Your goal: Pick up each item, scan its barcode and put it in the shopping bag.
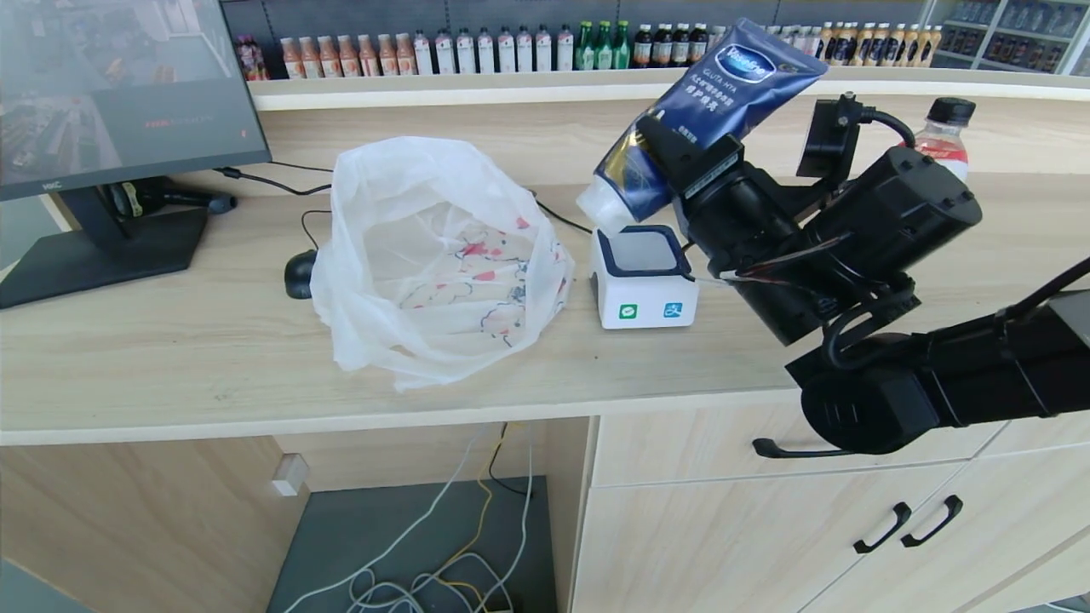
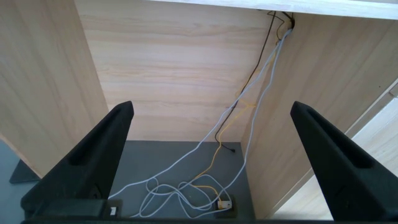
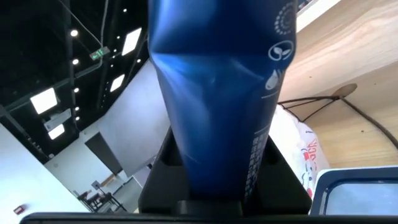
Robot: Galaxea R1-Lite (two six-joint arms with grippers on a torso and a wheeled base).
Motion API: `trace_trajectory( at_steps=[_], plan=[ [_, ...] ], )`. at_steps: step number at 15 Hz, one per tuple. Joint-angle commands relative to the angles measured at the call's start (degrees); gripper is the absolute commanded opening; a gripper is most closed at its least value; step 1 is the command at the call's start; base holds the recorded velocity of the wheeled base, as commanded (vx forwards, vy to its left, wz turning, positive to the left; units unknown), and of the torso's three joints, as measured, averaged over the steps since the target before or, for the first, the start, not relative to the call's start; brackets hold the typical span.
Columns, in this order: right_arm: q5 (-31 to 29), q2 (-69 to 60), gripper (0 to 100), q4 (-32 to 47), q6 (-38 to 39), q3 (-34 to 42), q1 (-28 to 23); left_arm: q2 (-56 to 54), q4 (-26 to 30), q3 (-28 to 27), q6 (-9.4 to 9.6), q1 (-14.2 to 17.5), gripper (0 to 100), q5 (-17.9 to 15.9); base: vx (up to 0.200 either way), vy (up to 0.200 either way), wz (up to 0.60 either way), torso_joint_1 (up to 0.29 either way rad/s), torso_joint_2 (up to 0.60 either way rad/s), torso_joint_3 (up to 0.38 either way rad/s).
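Right tool (image 1: 673,157) clamps blue tube (image 1: 724,85), cap end tilted down above scanner (image 1: 643,277) beside shopping bag (image 1: 434,255) on tabletop (image 1: 170,358); left tool (image 2: 211,109) gapes wide.

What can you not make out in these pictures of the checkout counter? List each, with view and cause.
1. Barcode of the blue tube held in the right hand: head view, not on the side shown.
2. Lower part of the bottle: head view, hidden behind the right arm.
3. Bottom of the shopping bag: head view, covered by crumpled folds.
4. Monitor: head view, cut off by the picture's edge.
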Motion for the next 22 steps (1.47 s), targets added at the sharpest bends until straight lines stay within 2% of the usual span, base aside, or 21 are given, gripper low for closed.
trace_trajectory(
  at_steps=[1,8,22],
  plan=[
    [0.0,0.2,0,0.5,0.9,-0.2,-0.4,0.0,0.0,0.0,-0.01,0.0,100,0.0,0.000,0.000,0.00,0.000,0.00,0.000],
    [-1.0,0.1,0,5.8,7.1,-0.9,-2.4,0.0,0.0,0.0,-0.01,0.0,100,0.0,0.000,0.000,0.00,0.000,0.00,0.000],
    [-1.2,3.2,0,5.9,8.6,-0.4,-3.0,0.0,0.0,0.0,-0.01,0.0,100,0.0,0.000,0.000,0.00,0.000,0.00,0.000]
  ],
)
